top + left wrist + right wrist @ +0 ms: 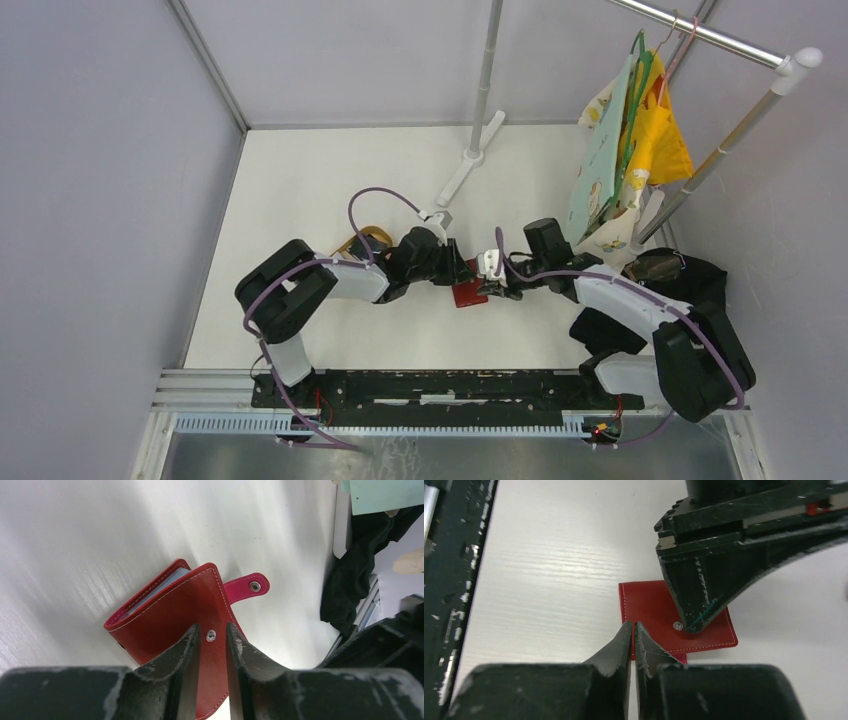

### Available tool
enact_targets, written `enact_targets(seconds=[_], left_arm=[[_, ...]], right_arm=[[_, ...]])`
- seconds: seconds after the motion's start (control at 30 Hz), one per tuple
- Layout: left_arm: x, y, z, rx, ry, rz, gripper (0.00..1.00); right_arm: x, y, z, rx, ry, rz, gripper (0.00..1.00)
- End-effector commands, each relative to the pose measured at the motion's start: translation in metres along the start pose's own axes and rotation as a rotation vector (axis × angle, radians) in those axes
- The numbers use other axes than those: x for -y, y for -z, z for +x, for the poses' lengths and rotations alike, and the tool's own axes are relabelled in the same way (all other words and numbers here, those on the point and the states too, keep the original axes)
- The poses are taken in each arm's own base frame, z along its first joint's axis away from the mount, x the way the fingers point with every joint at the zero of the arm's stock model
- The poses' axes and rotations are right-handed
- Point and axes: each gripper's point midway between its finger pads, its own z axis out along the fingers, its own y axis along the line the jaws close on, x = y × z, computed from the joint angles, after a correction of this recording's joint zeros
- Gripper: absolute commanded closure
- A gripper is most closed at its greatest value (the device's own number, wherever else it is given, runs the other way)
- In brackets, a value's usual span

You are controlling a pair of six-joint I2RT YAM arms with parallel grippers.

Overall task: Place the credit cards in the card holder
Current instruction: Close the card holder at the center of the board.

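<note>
The red card holder lies on the white table between my two grippers. In the left wrist view it is slightly ajar, with grey-blue pocket panels showing and the snap tab sticking out. My left gripper is a little open, its tips resting on the cover either side of the metal stud. In the right wrist view my right gripper is shut and empty, its tips at the near left edge of the holder. No credit cards are in view.
A tan wooden tray is partly hidden behind the left arm. A clothes rack's base and pole stand at the back. Hanging clothes and a black cloth are at the right.
</note>
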Motion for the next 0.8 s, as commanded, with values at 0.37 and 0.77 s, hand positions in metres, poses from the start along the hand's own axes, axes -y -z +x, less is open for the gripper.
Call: enact_targets(seconds=[0.37,0.77], left_arm=[[0.002,0.022,-0.061,0.113,-0.174,-0.082,0.46],[-0.032,0.009,-0.049,-0.086,-0.180,-0.097,0.36]], right_arm=[[0.042,-0.012,0.054,-0.301,0.054,0.135,0.93],[0.039,-0.015,0.042,-0.248,0.022,0.116,0.92]])
